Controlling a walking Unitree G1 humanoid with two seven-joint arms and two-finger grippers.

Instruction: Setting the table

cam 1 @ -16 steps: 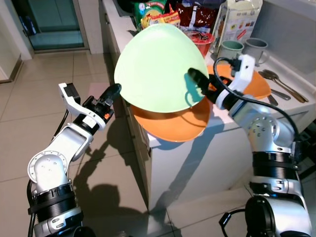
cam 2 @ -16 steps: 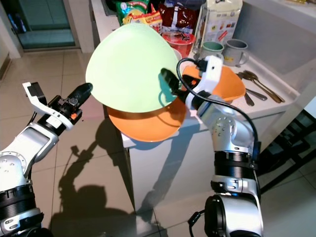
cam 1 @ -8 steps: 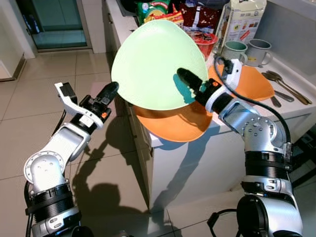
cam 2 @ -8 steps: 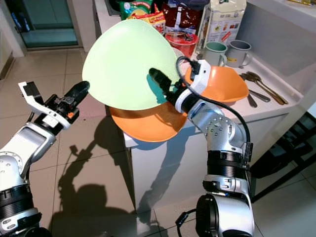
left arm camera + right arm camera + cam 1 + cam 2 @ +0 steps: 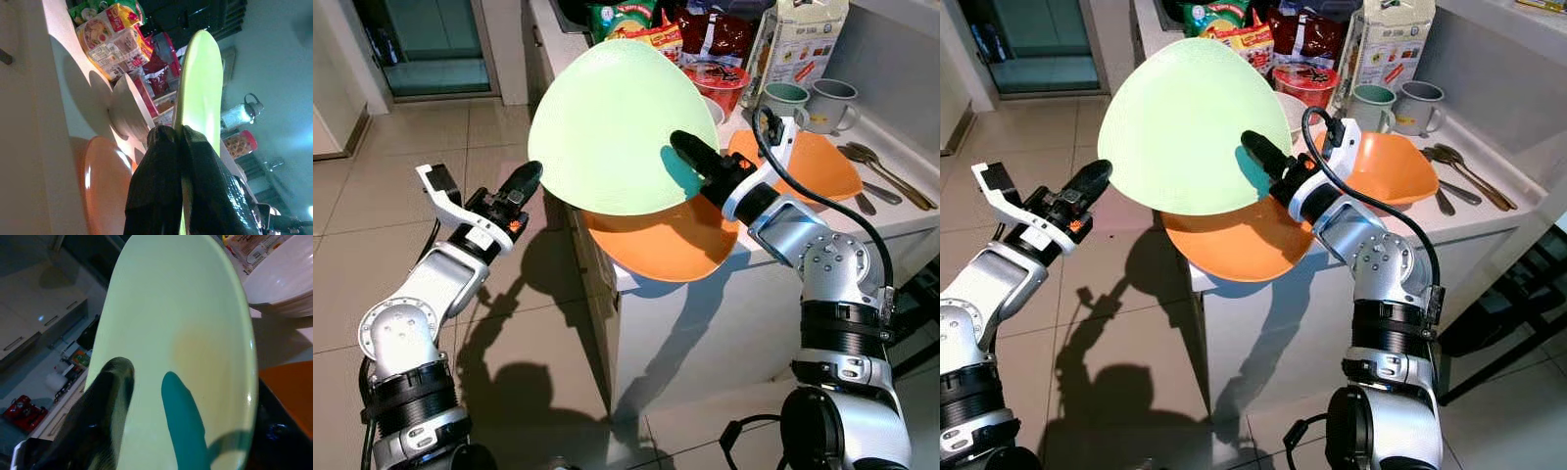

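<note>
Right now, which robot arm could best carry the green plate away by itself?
Probably the left: its end effector is shut on the green plate's rim, seen edge-on in the left wrist view. The right end effector lies across the plate's face, its grip unclear.

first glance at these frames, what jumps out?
The big pale green plate, held tilted in the air between both grippers: left gripper clamped on its rim, right gripper against its face. Just below it, an orange plate overhangs the white counter edge, with snack packets and two mugs behind.
</note>
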